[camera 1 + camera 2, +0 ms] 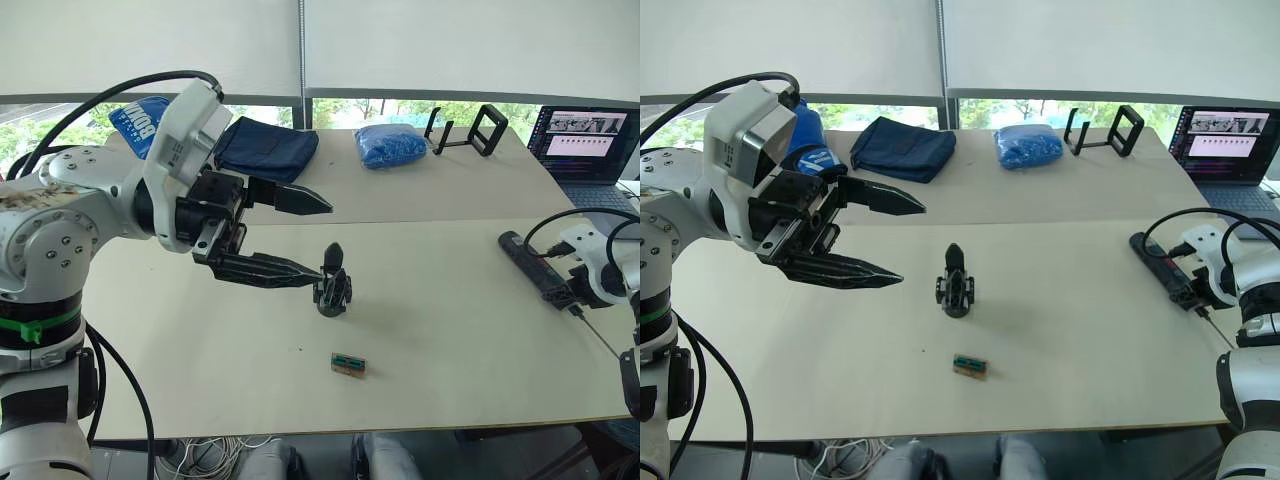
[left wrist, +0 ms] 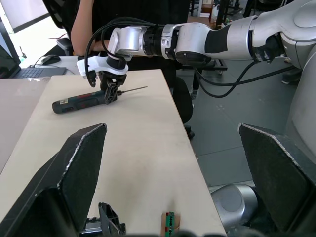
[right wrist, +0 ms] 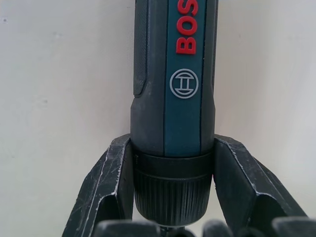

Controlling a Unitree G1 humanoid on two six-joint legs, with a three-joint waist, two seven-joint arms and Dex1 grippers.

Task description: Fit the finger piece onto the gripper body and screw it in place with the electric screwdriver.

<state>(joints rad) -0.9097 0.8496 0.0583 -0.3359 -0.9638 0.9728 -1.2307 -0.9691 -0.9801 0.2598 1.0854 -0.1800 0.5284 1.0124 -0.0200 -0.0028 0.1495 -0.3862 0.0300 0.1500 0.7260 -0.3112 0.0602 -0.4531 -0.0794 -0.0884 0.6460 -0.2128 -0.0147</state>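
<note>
The left hand (image 1: 865,240) hangs above the desk (image 1: 1070,330) on the left side, its two long black fingers spread wide apart and holding nothing. One finger points toward the middle of the desk from above, the other from lower down, and both tips stop short of the gripper body (image 1: 956,283).

The gripper body stands upright near the middle of the desk, on its round base, with a pointed black finger rising from its top. Whether the finger piece is that pointed part or lies elsewhere cannot be told. A small green-and-tan block (image 1: 969,366) lies flat on the desk, nearer than the gripper body and slightly to its right, well apart from it.

The electric screwdriver (image 1: 537,268) lies flat on the desk at the far right edge, its thin metal bit pointing toward the near right. The right hand (image 2: 109,90) is at the bit end of the tool; in the right wrist view its two fingers press against either side of the ribbed collar, closed on the screwdriver.

Along the far side of the desk sit a folded dark blue cloth (image 1: 902,148), a blue crumpled bag (image 1: 1029,146) and a black stand (image 1: 1112,130). A laptop (image 1: 1228,142) stands open at the far right.
</note>
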